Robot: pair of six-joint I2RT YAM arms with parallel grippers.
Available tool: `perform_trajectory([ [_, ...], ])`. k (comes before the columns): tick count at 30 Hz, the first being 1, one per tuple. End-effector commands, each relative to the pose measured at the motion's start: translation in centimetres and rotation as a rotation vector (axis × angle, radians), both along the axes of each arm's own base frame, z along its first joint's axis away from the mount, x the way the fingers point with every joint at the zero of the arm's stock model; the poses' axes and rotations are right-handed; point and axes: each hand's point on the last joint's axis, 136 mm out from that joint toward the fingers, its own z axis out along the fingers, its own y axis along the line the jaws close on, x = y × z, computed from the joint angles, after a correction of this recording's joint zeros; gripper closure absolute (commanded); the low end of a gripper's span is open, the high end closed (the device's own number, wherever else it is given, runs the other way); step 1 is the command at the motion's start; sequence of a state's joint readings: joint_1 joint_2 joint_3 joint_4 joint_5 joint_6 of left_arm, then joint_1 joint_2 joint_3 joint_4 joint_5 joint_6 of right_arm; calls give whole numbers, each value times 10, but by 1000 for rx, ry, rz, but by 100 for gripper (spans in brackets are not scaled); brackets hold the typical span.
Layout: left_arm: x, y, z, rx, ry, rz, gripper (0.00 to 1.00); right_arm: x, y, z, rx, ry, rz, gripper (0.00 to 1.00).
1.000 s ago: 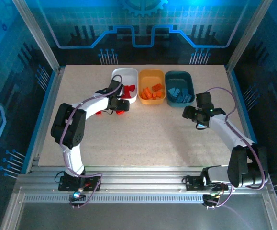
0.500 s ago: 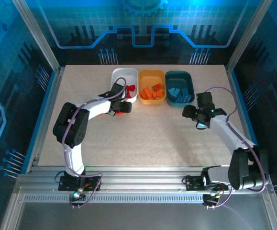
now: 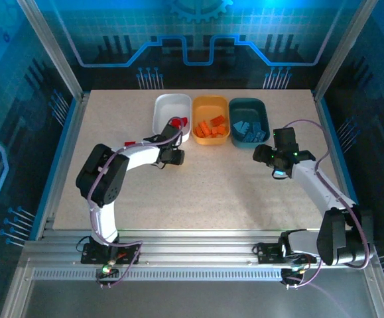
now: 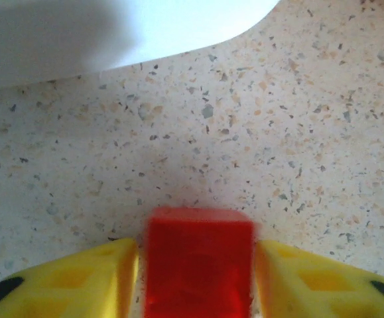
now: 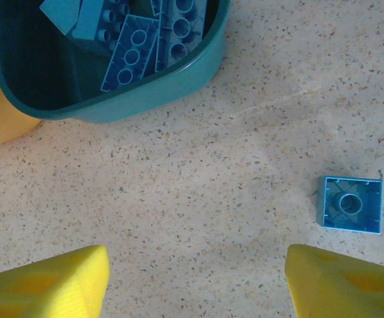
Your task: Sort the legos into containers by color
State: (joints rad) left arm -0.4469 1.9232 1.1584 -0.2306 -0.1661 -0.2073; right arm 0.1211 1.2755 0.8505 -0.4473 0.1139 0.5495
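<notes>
The left end effector (image 4: 195,257) closely flanked a squarish red lego (image 4: 198,278); whether it gripped was unclear. The right end effector (image 5: 195,271) gaped empty, a square blue lego (image 5: 349,205) ahead-right, hollow side up.

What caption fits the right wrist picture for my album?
Open right fingers over the table, one upside-down blue brick lying outside the teal tub of blue bricks.

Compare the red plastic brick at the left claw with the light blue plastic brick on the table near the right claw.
The red plastic brick sits between the left claw's yellow fingers; the light blue plastic brick lies free beside the open right claw. The blue one shows its hollow underside; the red one's face is blurred. Both are small single-coloured blocks.
</notes>
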Motion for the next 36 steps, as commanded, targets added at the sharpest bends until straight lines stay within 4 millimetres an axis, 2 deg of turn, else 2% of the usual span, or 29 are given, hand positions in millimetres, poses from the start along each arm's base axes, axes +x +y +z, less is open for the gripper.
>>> perform_trajectory([
  [1, 5, 4, 1, 34, -12, 54, 58, 0, -1, 5, 11, -14, 7, 28],
  [4, 12, 3, 3, 44, -16, 62, 60, -1, -2, 6, 4, -16, 5, 28],
  [9, 10, -2, 0, 73, -4, 40, 73, -2, -5, 5, -9, -17, 1, 28],
  [12, 2, -9, 13, 72, -28, 21, 74, -1, -6, 3, -12, -13, -3, 28],
  [15, -3, -21, 45, 48, -81, -8, 74, 0, -8, 1, -18, -9, -15, 28],
  [17, 0, -24, 72, 31, -114, -8, 74, 1, -10, -1, -15, -3, -28, 28],
  [20, 17, -20, 111, 36, -158, 16, 75, 1, -17, -7, -6, 12, -74, 29],
  [23, 41, -17, 129, 25, -161, 43, 75, -1, -25, -16, 14, 26, -131, 29],
  [25, 61, -15, 127, 26, -137, 59, 76, -3, -32, -22, 27, 36, -171, 29],
  [28, 87, -10, 113, 19, -77, 88, 77, -4, -37, -26, 52, 41, -197, 29],
  [33, 118, 4, 96, -32, -5, 146, 78, -3, -36, -18, 36, 24, -177, 29],
  [36, 127, 8, 97, -40, -15, 150, 69, -4, -41, -18, 18, 34, -178, 28],
])
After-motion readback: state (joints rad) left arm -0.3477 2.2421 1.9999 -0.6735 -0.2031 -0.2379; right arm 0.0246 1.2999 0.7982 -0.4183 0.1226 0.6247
